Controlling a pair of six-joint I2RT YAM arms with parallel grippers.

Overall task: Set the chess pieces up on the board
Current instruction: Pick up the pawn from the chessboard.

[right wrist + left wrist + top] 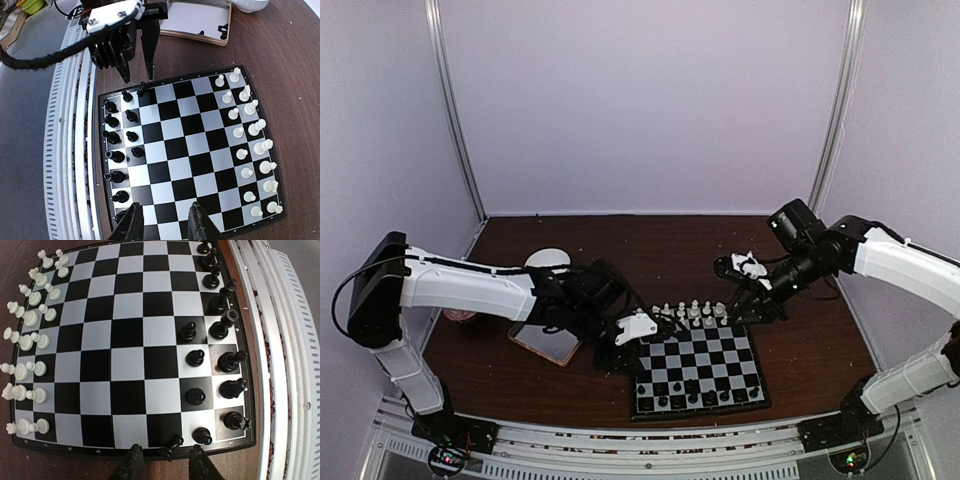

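Chess pieces (195, 357) stand in rows on the board (695, 365), lower centre of top view: white along its upper edge, black along the lower. Left gripper (137, 75), fingers apart, straddles a tilted black pawn (171, 446) at the board edge, prob. to right it. Right gripper (162, 217) hovers open, empty. We read no labels; border marks too small.

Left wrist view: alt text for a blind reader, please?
A chessboard fills the view, white pieces along its left edge, black pieces along its right. At the bottom, the left claw stands open, a tilted black pawn between its fingers on the border.
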